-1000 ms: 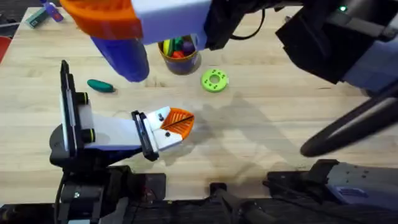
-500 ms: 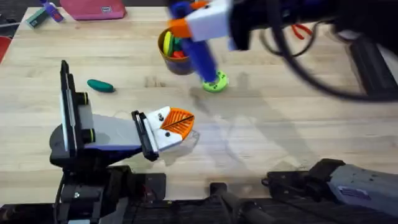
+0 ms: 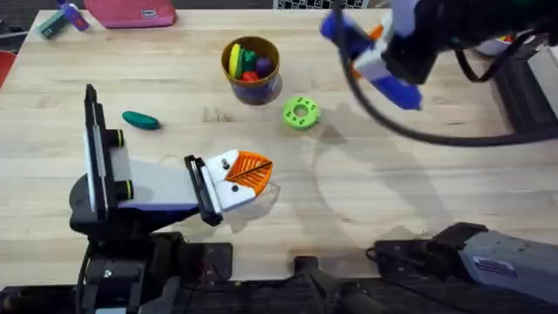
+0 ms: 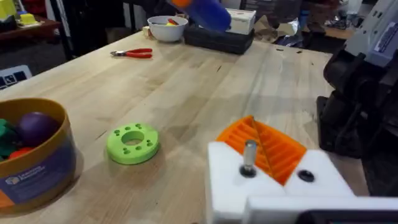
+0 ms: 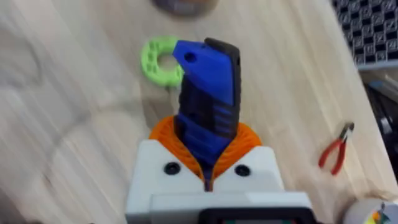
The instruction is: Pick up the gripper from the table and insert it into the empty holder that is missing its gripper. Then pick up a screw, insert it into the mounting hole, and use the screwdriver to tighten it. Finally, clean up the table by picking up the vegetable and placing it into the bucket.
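The main danger lies with the screwdriver (image 5: 208, 106): the right gripper (image 5: 208, 171) carries it high, and only its orange pads (image 5: 249, 140) clamp the blue body. If the tool tilts or slips in that hold, the bit will not meet the screw squarely, and it may knock the part askew. The screw (image 4: 249, 157) stands proud of the white block (image 4: 273, 186), so it looks only partly seated, and a glancing touch could tip it out. The orange gripper (image 3: 250, 170) sits in that block, at the end of the left arm's own gripper (image 3: 231, 179). The left arm's fingers are together.

The right arm reaches out over the far right of the table (image 3: 392, 201), well apart from the white block and up off the wood. Its wrist points down, with the screwdriver held aslant between the pads. The left arm lies low and level, near the table's front edge.

The bucket (image 3: 251, 70) stands beyond the white block, already holding several toys. The green disc (image 3: 301, 113) lies just beside the bucket. The vegetable (image 3: 140, 120) is on the table, to the left of the bucket and not yet cleared.
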Robot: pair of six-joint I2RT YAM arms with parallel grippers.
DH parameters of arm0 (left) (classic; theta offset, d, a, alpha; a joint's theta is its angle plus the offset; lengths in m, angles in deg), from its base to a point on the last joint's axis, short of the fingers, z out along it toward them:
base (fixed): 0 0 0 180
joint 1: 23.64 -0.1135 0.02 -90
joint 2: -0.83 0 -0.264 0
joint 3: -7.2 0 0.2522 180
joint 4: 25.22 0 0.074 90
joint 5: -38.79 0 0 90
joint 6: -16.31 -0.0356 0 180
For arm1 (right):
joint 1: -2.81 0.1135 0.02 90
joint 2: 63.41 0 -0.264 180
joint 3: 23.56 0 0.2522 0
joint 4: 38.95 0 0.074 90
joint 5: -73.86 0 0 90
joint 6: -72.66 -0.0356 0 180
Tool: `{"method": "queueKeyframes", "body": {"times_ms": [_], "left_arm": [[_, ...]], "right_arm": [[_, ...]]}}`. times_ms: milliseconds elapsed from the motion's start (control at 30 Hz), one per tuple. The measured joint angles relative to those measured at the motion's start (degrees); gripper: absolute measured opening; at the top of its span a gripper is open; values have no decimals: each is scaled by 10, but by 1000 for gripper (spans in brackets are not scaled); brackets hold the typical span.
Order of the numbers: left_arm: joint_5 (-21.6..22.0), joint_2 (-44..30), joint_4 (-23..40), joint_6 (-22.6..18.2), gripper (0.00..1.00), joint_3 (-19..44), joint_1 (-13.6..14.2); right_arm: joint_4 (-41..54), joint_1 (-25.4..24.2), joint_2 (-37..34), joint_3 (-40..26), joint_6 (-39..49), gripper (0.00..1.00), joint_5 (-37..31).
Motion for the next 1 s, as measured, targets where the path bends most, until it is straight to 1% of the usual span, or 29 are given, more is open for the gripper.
{"method": "queueKeyframes", "body": {"times_ms": [167,300,467,700,800,900,933,1000], "left_arm": [[0,0,0,0,17,0,0],[0,0,0,0,17,0,0],[0,0,0,0,17,0,0],[0,0,0,0,17,0,0],[0,0,0,0,17,0,0],[0,0,0,0,17,0,0],[0,0,0,0,17,0,0],[0,0,0,0,17,0,0]], "right_arm": [[70,-17,-55,0,104,24,-43],[83,-18,-111,0,149,24,-82],[75,-35,-194,0,180,24,-125],[38,-76,-307,0,195,24,-145],[18,-89,-336,0,196,24,-149],[4,-92,-347,0,195,30,-151],[2,-92,-347,0,194,117,-151],[0,-92,-347,-2,195,396,-153]]}}
